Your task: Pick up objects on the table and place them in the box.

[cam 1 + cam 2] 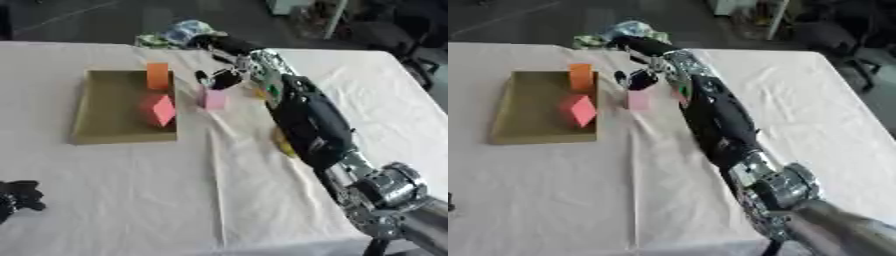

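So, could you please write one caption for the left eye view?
Right hand reaches over a pink block beside the box holding orange and red blocks.

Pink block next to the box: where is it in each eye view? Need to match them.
Left eye view: pink block sits upper centre, on the cloth just right of the box's right wall, directly under the right hand.
Right eye view: pink block sits upper left of centre, same relation to the box and hand.
Shared landmark: the orange block standing at the box's far right corner, left of the pink block in both.
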{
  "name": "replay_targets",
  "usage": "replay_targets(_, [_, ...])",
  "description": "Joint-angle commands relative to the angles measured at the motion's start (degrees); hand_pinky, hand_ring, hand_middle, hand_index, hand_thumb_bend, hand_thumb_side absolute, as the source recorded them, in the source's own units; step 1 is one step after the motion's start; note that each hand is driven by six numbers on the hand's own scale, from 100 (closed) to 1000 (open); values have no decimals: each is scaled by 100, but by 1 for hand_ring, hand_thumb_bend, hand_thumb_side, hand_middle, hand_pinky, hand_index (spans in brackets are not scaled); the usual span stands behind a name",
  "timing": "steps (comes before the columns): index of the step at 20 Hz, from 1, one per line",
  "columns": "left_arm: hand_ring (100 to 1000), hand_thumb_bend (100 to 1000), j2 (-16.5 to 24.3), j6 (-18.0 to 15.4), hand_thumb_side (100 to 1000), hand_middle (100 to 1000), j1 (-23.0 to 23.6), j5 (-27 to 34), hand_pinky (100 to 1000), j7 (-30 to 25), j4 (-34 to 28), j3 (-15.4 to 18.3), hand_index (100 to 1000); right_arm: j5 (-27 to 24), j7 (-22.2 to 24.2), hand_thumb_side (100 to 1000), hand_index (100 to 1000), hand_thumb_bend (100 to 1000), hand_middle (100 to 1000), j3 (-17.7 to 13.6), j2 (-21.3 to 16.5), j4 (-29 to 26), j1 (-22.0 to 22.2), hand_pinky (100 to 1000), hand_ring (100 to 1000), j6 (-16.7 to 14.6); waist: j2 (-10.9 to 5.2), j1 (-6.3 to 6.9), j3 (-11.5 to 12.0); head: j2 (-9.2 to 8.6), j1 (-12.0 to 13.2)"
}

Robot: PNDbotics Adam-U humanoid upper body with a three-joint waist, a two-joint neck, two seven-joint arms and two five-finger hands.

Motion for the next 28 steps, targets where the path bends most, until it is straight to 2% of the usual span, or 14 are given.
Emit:
replay_targets(1, [572, 100, 134, -9, 1000, 574, -19, -17, 799, 28, -68, 62, 736, 50, 241, 227, 1000, 137, 984, -210, -244, 209, -148, 908, 966, 308, -89, -20, -9, 21, 19])
replay_targets(4, [571, 100, 142, -8, 1000, 574, -12, -18, 799, 39, -70, 70, 736, 13, 274, 257, 1000, 125, 981, -308, -293, 375, -136, 907, 966, 477, -79, -18, -22, 21, 26])
replay_targets(7, [571, 100, 136, -9, 1000, 574, -19, -15, 799, 35, -73, 64, 736, -59, 304, 280, 1000, 123, 980, -309, -290, 453, -130, 907, 965, 501, -70, -16, -32, 21, 36])
replay_targets(11, [571, 100, 139, -9, 1000, 573, -18, -17, 799, 41, -74, 73, 736, -220, 380, 369, 1000, 126, 980, -271, -264, 413, -133, 907, 960, 390, -55, -5, -39, 21, 33])
replay_targets(12, [571, 100, 140, -9, 1000, 573, -17, -18, 799, 44, -74, 76, 736, -285, 418, 432, 1000, 145, 981, -257, -261, 388, -132, 908, 961, 337, -54, -4, -42, 21, 32])
replay_targets(15, [571, 100, 141, -7, 1000, 573, -11, -17, 799, 44, -72, 74, 736, -422, 635, 464, 1000, 174, 987, -159, -275, 323, -131, 912, 971, 188, -58, -10, -54, 21, 34])
replay_targets(16, [571, 100, 140, -6, 1000, 573, -9, -17, 799, 41, -70, 71, 736, -424, 725, 458, 1000, 231, 987, -117, -277, 309, -130, 912, 974, 151, -60, -12, -57, 21, 33])
replay_targets(17, [571, 100, 139, -6, 1000, 573, -9, -18, 799, 39, -70, 70, 736, -392, 821, 474, 1000, 199, 988, -69, -277, 302, -128, 913, 976, 121, -61, -14, -59, 21, 30])
replay_targets(18, [571, 100, 137, -7, 1000, 573, -11, -18, 799, 38, -71, 70, 736, -341, 900, 479, 1000, 216, 990, -28, -269, 300, -125, 915, 981, 104, -62, -14, -58, 21, 28])
replay_targets(23, [570, 100, 138, -7, 1000, 573, -12, -15, 800, 41, -74, 74, 736, -9, 1105, 475, 1000, 257, 991, 81, -170, 341, -102, 916, 988, 60, -55, -7, -49, 21, 12])
replay_targets(25, [570, 100, 134, -7, 1000, 573, -18, -12, 800, 36, -75, 69, 736, 138, 1094, 445, 1000, 251, 968, 89, -121, 349, -96, 912, 978, 58, -53, -7, -45, 21, 3])
replay_targets(27, [570, 100, 131, -5, 1000, 573, -17, -11, 800, 32, -74, 67, 736, 217, 960, 358, 1000, 218, 898, 58, -81, 303, -91, 896, 940, 48, -52, -7, -43, 21, 0])
replay_targets(28, [570, 100, 130, -4, 1000, 573, -14, -11, 800, 32, -72, 67, 736, 238, 843, 289, 985, 197, 832, 39, -68, 262, -87, 879, 902, 42, -53, -8, -42, 21, -3])
